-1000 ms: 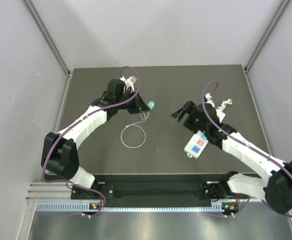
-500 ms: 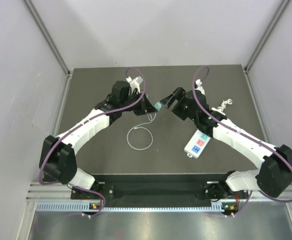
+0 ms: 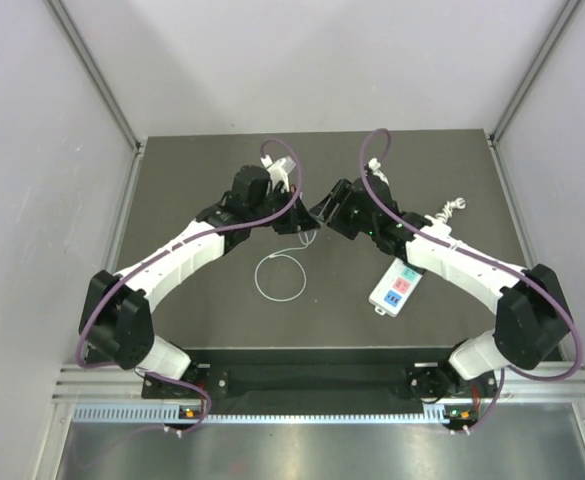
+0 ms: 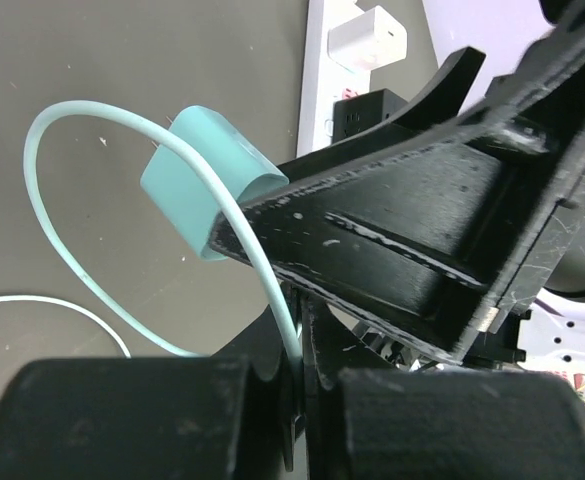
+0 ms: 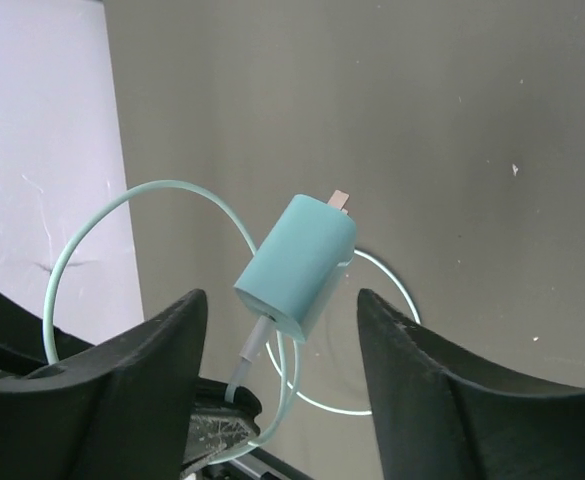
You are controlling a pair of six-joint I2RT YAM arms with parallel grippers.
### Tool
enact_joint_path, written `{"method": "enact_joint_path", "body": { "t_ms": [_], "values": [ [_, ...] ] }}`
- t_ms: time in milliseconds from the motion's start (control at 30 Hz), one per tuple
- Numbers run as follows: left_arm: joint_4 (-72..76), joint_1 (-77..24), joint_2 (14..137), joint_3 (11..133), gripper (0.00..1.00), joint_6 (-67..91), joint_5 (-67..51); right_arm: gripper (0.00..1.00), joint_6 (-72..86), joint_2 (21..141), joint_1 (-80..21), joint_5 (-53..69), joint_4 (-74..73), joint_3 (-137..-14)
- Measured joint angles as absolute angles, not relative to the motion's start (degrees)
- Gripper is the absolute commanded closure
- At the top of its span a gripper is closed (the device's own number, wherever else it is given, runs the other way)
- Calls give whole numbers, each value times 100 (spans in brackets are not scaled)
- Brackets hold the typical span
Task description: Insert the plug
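A teal plug (image 5: 297,265) with a thin teal cable (image 4: 52,130) hangs in the air above the dark table; its prongs point up and away in the right wrist view. My left gripper (image 4: 300,350) is shut on the cable just below the plug (image 4: 202,185). My right gripper (image 5: 282,330) is open, with one finger on each side of the plug and not touching it. In the top view the two grippers, left (image 3: 294,218) and right (image 3: 322,208), meet at the table's middle and hide the plug. A white power strip (image 3: 395,288) lies to the right.
The cable's slack lies as a loop (image 3: 257,277) on the table (image 3: 192,160) in front of the grippers. A tangled white cord (image 3: 450,208) lies at the back right. Grey walls stand on both sides.
The left gripper has carried the plug by its cable to the right. The right arm has swung left from beside the power strip, and its open fingers now flank the plug.
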State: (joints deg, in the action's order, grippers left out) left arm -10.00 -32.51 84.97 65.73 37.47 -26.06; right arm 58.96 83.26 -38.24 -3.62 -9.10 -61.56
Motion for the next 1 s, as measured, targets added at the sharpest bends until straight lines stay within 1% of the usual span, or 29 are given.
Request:
{"method": "enact_joint_path", "body": {
  "t_ms": [33, 67, 233, 300, 333, 400, 433, 500, 600, 633, 667, 700, 733, 767, 800, 833, 867, 967, 1000],
  "values": [
    [-1009, -3275, 8497, 6573, 100, 3726, -2578, 45, 5892, 8355, -3824, -353, -906, -6171],
    [-1015, -3286, 8497, 6573, 100, 3708, -2556, 46, 5876, 8381, -3824, -344, -915, -6193],
    [-1035, -3339, 8497, 6573, 100, 3634, -2464, 45, 5859, 8418, -3824, -340, -926, -6198],
    [-1037, -3354, 8497, 6573, 100, 3618, -2447, 46, 5857, 8431, -3824, -346, -923, -6200],
    [-1044, -3363, 8497, 6573, 100, 3605, -2436, 52, 5854, 8453, -3824, -351, -923, -6204],
    [-1061, -3382, 8497, 6573, 100, 3599, -2425, 58, 5839, 8514, -3824, -366, -921, -6206],
    [-1070, -3395, 8497, 6573, 100, 3590, -2408, 60, 5837, 8547, -3824, -377, -919, -6206],
    [-1098, -3402, 8497, 6569, 100, 3581, -2346, 61, 5837, 8595, -3826, -360, -919, -6224],
    [-1098, -3409, 8497, 6565, 100, 3577, -2281, 81, 5800, 8648, -3833, -340, -937, -6309],
    [-1096, -3411, 8497, 6565, 100, 3573, -2279, 95, 5804, 8654, -3835, -340, -923, -6318],
    [-1098, -3413, 8497, 6565, 97, 3568, -2265, 100, 5802, 8654, -3837, -342, -926, -6318],
    [-1098, -3417, 8497, 6565, 90, 3564, -2259, 100, 5793, 8654, -3837, -342, -928, -6318],
    [-1103, -3422, 8497, 6565, 73, 3553, -2248, 100, 5780, 8654, -3837, -340, -928, -6318],
    [-1111, -3424, 8497, 6565, 63, 3518, -2237, 100, 5756, 8654, -3837, -349, -923, -6318],
    [-1144, -3424, 8497, 6565, 56, 3516, -2246, 100, 5708, 8654, -3833, -377, -923, -6318],
    [-1179, -3424, 8497, 6565, 51, 3516, -2244, 100, 5669, 8654, -3822, -395, -926, -6318],
    [-1205, -3424, 8497, 6565, 43, 3520, -2246, 100, 5618, 8652, -3804, -395, -932, -6318],
    [-1293, -3424, 8497, 6565, 29, 3474, -2265, 100, 5435, 8615, -3758, -351, -978, -6318],
    [-1323, -3424, 8497, 6565, 27, 3457, -2287, 100, 5356, 8586, -3728, -311, -1020, -6318]
  ]
}}
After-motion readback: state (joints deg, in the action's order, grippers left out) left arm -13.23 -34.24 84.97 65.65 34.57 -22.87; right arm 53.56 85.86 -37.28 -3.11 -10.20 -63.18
